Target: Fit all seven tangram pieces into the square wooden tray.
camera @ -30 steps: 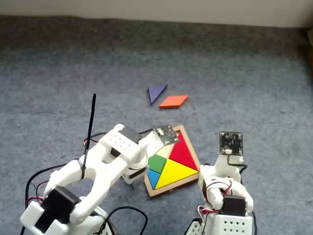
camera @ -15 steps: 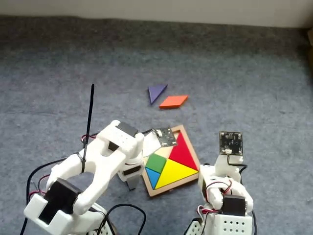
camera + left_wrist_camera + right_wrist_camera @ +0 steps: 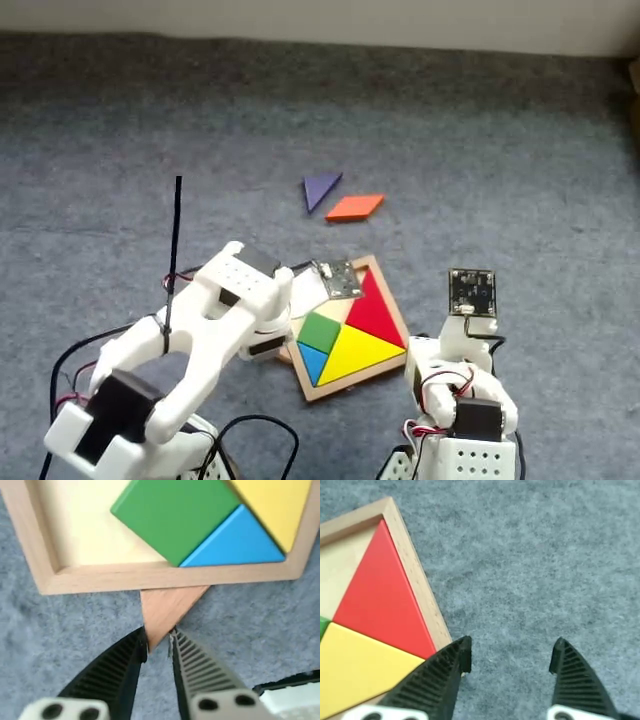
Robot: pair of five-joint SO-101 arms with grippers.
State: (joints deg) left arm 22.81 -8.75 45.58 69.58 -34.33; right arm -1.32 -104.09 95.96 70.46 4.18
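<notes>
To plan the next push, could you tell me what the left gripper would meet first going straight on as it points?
The left gripper has the tip of the brown triangle between its fingertips; straight on, that piece meets the grey carpet just below; the wooden tray rim, which it seems to touch, is off to the side.

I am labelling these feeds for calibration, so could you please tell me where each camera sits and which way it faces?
High view: fixed above, looking down on the wooden tray, the left arm and the right arm.
Left wrist view: on the left wrist, looking down past the left gripper, shut on a brown triangle at the tray's outer edge.
Right wrist view: on the right wrist, looking down past the open right gripper at grey carpet beside the tray.
Shared: all show the tray and yellow triangle.
</notes>
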